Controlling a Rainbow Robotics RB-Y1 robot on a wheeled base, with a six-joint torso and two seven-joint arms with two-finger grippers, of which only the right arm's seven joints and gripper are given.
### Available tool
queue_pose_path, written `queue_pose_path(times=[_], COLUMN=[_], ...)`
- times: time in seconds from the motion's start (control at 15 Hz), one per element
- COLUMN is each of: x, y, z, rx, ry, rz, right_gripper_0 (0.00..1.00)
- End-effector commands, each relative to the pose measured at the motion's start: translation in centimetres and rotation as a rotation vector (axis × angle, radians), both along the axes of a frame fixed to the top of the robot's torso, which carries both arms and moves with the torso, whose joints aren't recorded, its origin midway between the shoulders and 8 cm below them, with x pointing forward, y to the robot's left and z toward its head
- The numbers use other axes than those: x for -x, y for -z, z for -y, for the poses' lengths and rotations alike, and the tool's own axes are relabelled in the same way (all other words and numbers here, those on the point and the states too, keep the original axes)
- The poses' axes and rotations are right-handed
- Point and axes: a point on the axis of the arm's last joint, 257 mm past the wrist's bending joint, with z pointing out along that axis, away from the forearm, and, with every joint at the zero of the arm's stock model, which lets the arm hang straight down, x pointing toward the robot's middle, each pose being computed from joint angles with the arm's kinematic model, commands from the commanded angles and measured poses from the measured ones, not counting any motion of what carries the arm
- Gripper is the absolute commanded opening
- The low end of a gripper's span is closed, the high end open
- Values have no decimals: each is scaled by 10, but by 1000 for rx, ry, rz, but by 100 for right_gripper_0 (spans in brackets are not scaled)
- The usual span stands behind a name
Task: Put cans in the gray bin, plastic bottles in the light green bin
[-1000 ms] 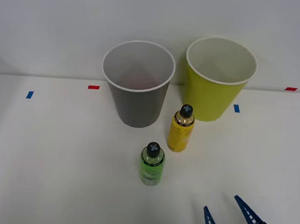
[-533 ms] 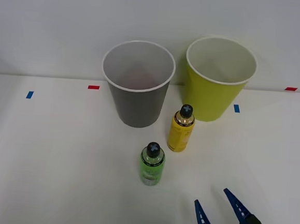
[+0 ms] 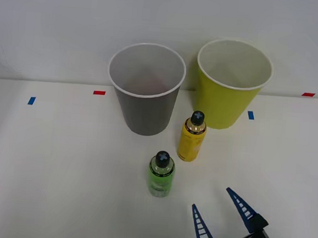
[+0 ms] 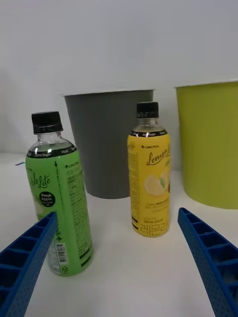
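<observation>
A small green bottle [image 3: 161, 175] [image 4: 59, 198] with a black cap stands upright on the white table, in front of the gray bin [image 3: 145, 87] [image 4: 110, 141]. A yellow bottle [image 3: 191, 138] [image 4: 148, 178] with a black cap stands upright behind and to the right of it, between the two bins. The light green bin [image 3: 232, 82] [image 4: 210, 141] stands at the back right. My right gripper [image 3: 214, 203] [image 4: 119, 262] is open and holds nothing, low over the table, in front and to the right of the green bottle and apart from it.
Red tape marks [image 3: 99, 93] and blue tape marks [image 3: 31, 100] dot the white table [image 3: 61, 166]. A plain wall rises right behind the bins. Open table lies to the left of the bottles.
My right gripper has moved forward and to the left, toward the green bottle, staying open. The bottles and bins have not moved.
</observation>
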Motion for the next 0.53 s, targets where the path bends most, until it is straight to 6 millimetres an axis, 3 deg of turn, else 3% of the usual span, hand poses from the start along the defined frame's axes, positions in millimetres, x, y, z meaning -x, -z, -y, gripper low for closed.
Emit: queue_pose_path(times=[0.07, 0.13, 0.53], x=[1, -1, -11], y=[-3, -4, -3], z=[-15, -17, -41], rx=[12, -10, -71], ry=[-80, -94, -158], rz=[9, -2, -60], right_gripper_0=[90, 100, 100])
